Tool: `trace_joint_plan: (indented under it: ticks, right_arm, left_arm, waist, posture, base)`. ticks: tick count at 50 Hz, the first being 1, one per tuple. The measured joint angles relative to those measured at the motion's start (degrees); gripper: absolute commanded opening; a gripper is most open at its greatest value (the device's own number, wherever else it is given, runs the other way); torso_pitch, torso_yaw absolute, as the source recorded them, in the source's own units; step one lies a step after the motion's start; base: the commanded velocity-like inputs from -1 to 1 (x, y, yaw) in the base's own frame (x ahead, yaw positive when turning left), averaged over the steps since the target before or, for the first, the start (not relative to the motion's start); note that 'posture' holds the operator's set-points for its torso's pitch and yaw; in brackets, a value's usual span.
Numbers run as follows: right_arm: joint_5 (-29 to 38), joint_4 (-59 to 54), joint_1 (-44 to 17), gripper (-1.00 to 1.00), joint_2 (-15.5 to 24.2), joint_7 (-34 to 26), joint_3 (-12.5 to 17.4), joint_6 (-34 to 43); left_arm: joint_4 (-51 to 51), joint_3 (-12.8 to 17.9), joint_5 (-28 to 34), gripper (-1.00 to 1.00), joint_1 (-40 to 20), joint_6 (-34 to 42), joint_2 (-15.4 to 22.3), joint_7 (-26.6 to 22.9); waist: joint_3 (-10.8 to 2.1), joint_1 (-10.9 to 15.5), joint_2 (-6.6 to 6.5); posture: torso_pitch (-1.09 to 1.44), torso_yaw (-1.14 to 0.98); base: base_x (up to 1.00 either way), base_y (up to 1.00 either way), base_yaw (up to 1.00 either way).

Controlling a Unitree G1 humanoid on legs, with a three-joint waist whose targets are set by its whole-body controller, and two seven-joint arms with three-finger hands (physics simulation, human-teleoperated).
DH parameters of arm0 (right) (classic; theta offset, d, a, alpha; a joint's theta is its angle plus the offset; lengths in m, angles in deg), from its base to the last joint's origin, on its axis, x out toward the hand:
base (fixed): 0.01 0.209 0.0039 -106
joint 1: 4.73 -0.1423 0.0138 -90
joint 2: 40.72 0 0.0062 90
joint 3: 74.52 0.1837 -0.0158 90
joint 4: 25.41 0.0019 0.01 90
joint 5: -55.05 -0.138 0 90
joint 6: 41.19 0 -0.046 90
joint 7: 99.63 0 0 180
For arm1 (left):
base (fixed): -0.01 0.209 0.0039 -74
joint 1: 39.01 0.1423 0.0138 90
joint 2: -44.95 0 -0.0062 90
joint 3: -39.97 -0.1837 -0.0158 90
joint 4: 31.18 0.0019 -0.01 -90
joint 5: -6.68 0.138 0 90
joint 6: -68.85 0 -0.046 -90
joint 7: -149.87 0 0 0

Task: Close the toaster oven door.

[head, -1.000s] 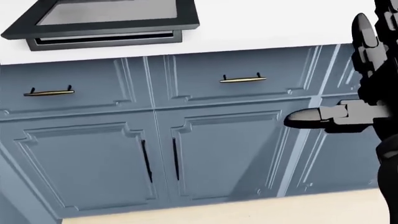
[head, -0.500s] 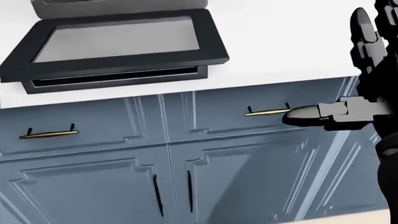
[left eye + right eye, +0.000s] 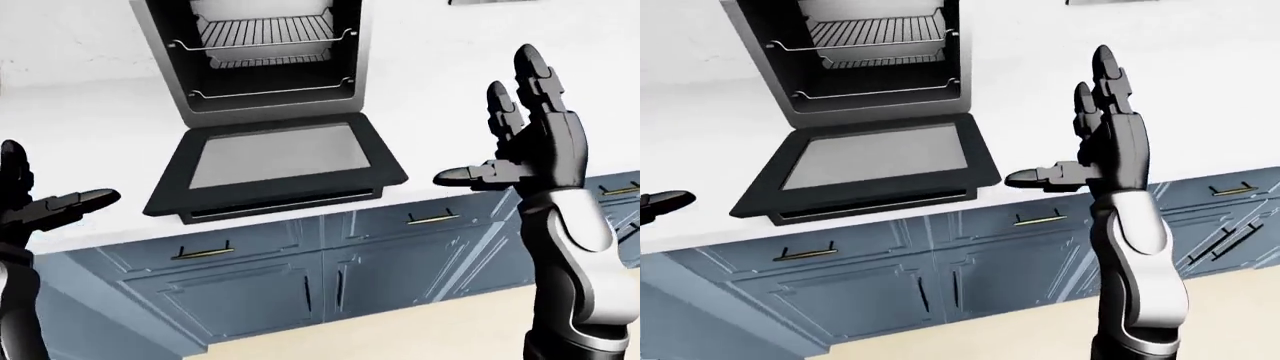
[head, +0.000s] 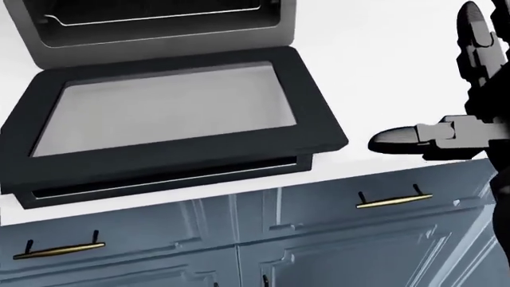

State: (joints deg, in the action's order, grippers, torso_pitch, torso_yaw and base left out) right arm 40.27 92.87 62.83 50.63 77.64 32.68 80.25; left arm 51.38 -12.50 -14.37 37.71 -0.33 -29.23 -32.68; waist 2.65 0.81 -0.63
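Nearest you, your right hand (image 3: 530,142) is raised, fingers pointing up and thumb out to the left, holding nothing and well apart from the oven. Your left hand (image 3: 40,206) sits low at the left edge, also open and empty. Beyond them, the toaster oven door (image 4: 171,119) lies dropped flat over the near edge of the white counter (image 3: 440,112). It looks rigid, hinged and fairly light, its glass pane likely slick; get your fingers under its near lip and lift. Farthest, the oven cavity (image 3: 265,56) shows its wire racks.
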Motion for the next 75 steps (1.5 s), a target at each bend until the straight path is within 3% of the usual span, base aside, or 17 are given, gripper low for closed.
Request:
trace_joint_plan:
  ticks: [3,4,5,7,9,13,17,18,20,23,28,31,33,38,45,60,75]
  right_arm:
    - [-0.4,-0.2,-0.8,1.00,0.5,0.0,0.1,-0.3]
    - [-0.6,-0.4,-1.1,1.00,0.9,0.1,0.3,-0.3]
    - [-0.7,-0.8,-1.1,1.00,1.2,0.2,0.8,-0.3]
    - [-0.9,-1.9,-0.8,1.00,1.4,0.6,1.5,0.3]
    - [-1.0,-2.5,-1.1,1.00,1.9,1.1,1.8,1.0]
    - [-1.7,-1.5,-2.3,1.00,2.9,1.4,2.3,0.5]
    - [-2.3,-1.3,-3.0,1.00,3.2,1.7,2.2,0.2]
    - [-2.6,-1.5,-2.9,1.00,2.8,1.7,1.6,0.3]
    - [-3.3,-2.1,-2.7,1.00,2.9,1.6,0.8,1.3]
    - [-4.3,-2.4,-3.6,1.00,3.9,2.1,1.9,2.4]
    - [-5.8,-2.1,-4.7,1.00,5.2,4.1,3.4,2.3]
    - [-6.6,-2.1,-5.1,1.00,5.6,4.5,2.9,2.6]
    - [-6.9,-2.9,-5.2,1.00,6.1,4.8,3.0,2.7]
    - [-6.5,-4.4,-6.1,1.00,7.4,5.9,3.6,2.9]
    - [-5.6,-4.7,-7.0,1.00,8.7,4.8,3.7,1.7]
    - [-0.1,-11.0,-9.0,1.00,10.8,-0.1,2.6,-1.7]
    - [7.5,-13.4,-9.4,1.00,12.3,-10.1,2.0,-5.2]
  left_arm:
    - [-0.2,0.6,-0.5,1.00,-0.3,0.7,0.9,0.1]
    - [-0.4,0.7,-0.7,1.00,-0.6,0.8,1.0,0.1]
    - [-0.4,0.6,-0.9,1.00,-0.6,1.0,0.8,0.1]
    - [0.1,0.1,-1.3,1.00,-0.4,1.3,1.1,-0.2]
    - [0.6,0.3,-1.6,1.00,-0.4,1.7,1.6,-0.3]
    - [0.5,1.9,-2.1,1.00,-0.9,1.2,2.9,0.0]
    - [0.4,2.8,-3.2,1.00,-1.2,0.3,4.1,0.1]
    - [1.0,3.1,-3.3,1.00,-1.2,0.1,4.3,0.2]
    - [2.6,3.4,-3.5,1.00,-0.8,0.4,4.4,0.6]
    - [3.4,3.7,-3.7,1.00,-0.9,0.7,5.4,0.9]
    - [3.5,4.6,-4.0,1.00,-0.6,-0.4,6.3,0.5]
    - [4.4,4.5,-3.5,1.00,-0.4,-0.4,6.7,0.4]
    - [5.0,4.2,-3.3,1.00,-0.2,-0.1,6.2,0.2]
    - [5.7,4.4,-3.4,1.00,-0.3,0.7,7.2,-0.2]
    - [4.8,5.8,-4.0,1.00,-0.5,-0.9,8.0,-0.4]
    - [9.3,7.5,-4.7,1.00,1.0,-1.5,8.9,-0.7]
    - [8.6,7.8,-4.7,1.00,1.3,-1.5,9.1,-0.9]
  waist:
    - [-0.19,0.4,2.48]
    - [-0.32,0.2,2.73]
    - [0.05,-0.4,1.90]
    - [0.50,-1.0,2.26]
    - [-0.01,-1.5,2.38]
    - [-0.06,-1.9,0.06]
    - [-0.55,-2.0,-4.13]
    - [-0.36,-1.5,-3.70]
    - [0.36,-0.9,-4.04]
    - [0.29,-0.8,-3.43]
    - [1.53,-0.7,-0.56]
    - [1.23,-0.2,2.47]
    - [1.50,-0.2,1.56]
    - [0.68,-0.7,-0.01]
    - [0.41,-1.1,-1.20]
    - [1.14,-1.4,-1.19]
    - [0.82,-0.9,-0.83]
  posture:
    - [0.00,0.00]
    - [0.00,0.00]
    - [0.00,0.00]
    - [0.00,0.00]
    - [0.00,0.00]
    - [0.00,0.00]
    - [0.00,0.00]
    - [0.00,0.00]
    - [0.00,0.00]
    - [0.00,0.00]
    - [0.00,0.00]
    - [0.00,0.00]
    - [0.00,0.00]
    - [0.00,0.00]
    - [0.00,0.00]
    - [0.00,0.00]
    - [0.00,0.00]
  base:
    - [0.27,0.17,0.00]
    - [0.27,0.16,0.00]
    - [0.27,0.17,0.00]
    - [0.28,0.16,0.00]
    - [0.27,0.17,0.00]
    - [0.28,0.17,0.00]
    - [0.27,0.18,0.00]
    - [0.24,0.20,0.00]
    - [0.22,0.20,0.00]
    - [0.05,0.04,0.00]
    - [0.00,0.00,0.00]
    - [0.00,0.00,0.00]
    - [0.00,0.00,0.00]
    - [0.00,0.00,0.00]
    - [0.00,0.00,0.00]
    - [0.00,0.00,0.00]
    - [0.00,0.00,0.00]
